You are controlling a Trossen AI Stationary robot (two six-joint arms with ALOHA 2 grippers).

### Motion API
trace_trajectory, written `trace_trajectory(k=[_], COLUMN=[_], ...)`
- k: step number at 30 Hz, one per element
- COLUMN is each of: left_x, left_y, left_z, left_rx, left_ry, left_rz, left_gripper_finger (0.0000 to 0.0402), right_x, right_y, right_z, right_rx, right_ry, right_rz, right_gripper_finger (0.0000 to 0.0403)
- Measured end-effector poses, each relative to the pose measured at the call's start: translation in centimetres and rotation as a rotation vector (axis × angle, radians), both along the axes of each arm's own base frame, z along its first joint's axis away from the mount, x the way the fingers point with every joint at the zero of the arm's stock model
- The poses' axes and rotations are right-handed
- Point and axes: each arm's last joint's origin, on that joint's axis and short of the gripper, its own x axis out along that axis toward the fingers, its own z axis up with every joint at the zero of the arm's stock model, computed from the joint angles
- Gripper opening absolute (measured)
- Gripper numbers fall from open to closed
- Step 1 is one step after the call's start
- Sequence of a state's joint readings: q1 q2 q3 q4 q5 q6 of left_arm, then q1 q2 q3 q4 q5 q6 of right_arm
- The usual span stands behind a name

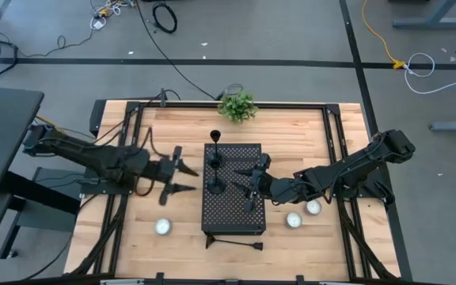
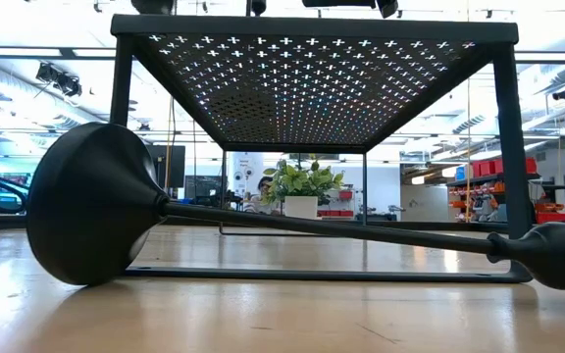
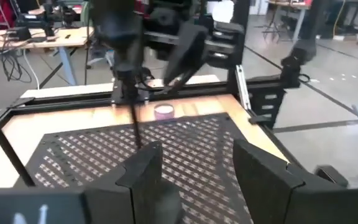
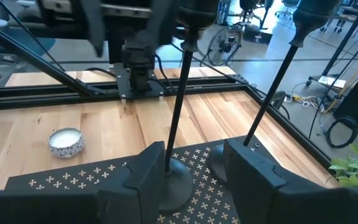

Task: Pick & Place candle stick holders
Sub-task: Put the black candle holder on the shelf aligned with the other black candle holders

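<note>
One candle stick holder lies on its side on the table, just off the perforated box's near edge, not yet placed. On the box top two holders stand upright near its left edge. The right gripper, fingers spread, hovers beside them. The left gripper, also spread, is moving off the box's left side.

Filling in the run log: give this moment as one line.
left gripper open, beside box | right gripper open, above box | two holders upright on box | third holder lying on table

Two black candle stick holders stand upright (slender stems) on the box; a third lies flat on the table.
</note>
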State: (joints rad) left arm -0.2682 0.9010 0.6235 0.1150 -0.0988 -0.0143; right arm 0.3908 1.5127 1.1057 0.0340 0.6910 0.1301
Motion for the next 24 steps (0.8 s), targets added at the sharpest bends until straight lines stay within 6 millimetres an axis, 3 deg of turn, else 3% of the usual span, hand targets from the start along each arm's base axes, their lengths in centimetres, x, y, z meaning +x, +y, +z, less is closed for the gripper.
trace_trajectory(k=[14,18,24], left_x=[-2.0,-1.1,1.0], left_y=[-9.1,-11.2,-14.7], left_z=[-2.8,-2.4,-3.6], left_rx=[0.106,0.127,0.199], left_ry=[0.094,0.107,0.242], left_rz=[-0.012,-0.003,0.009], left_gripper_finger=[0.0197,0.0197,0.0197], right_x=[0.0,0.0,0.0], right_y=[0.0,0.0,0.0], right_z=[0.0,0.0,0.0], right_rx=[0.002,0.010,0.011], right_ry=[-0.004,-0.007,-0.004], right_rz=[0.000,-0.003,-0.003], right_gripper_finger=[0.0164,0.0164,0.0164])
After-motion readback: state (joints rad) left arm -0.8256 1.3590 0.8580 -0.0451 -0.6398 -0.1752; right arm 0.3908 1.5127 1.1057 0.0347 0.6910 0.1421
